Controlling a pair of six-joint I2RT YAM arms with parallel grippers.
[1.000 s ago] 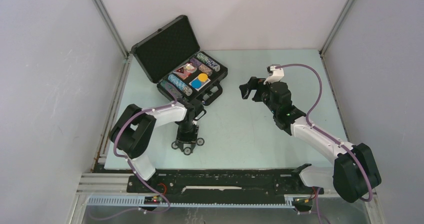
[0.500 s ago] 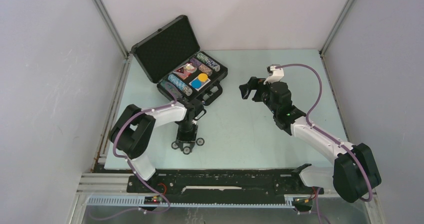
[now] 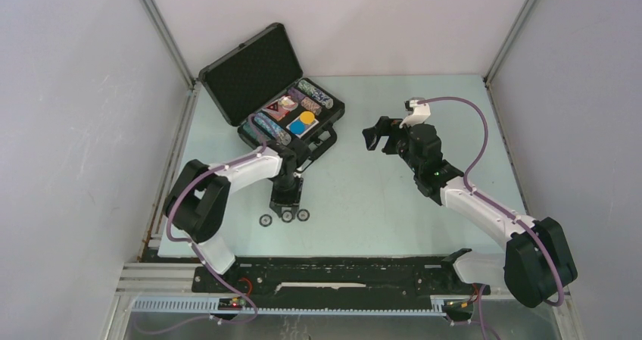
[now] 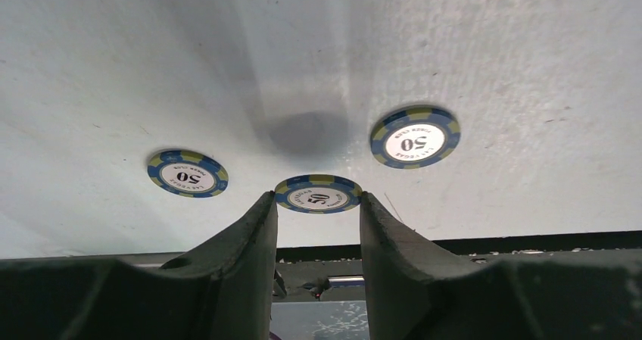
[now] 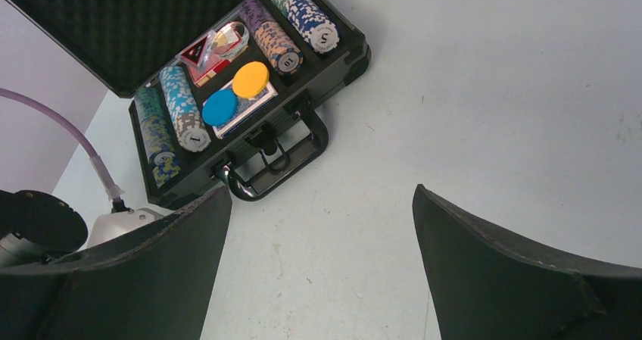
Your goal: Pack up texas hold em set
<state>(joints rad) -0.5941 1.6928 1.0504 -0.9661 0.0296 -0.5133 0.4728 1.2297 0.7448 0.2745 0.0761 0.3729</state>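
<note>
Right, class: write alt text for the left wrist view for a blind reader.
The left gripper holds the middle chip of three blue-and-yellow poker chips marked 50, the other two lying apart on a pale table. The left chip and right chip flank it.

We note pale green table (image 3: 394, 204), its surface faintly scuffed and specked. Black case (image 3: 250, 73) sits on it, lid open, handle facing table middle. Toward near edge from case, well apart from it, three blue-and-yellow "50" chips form loose row, none touching: left chip (image 3: 266, 219), middle chip (image 3: 288, 217) held just above table, right chip (image 3: 303, 214).
</note>
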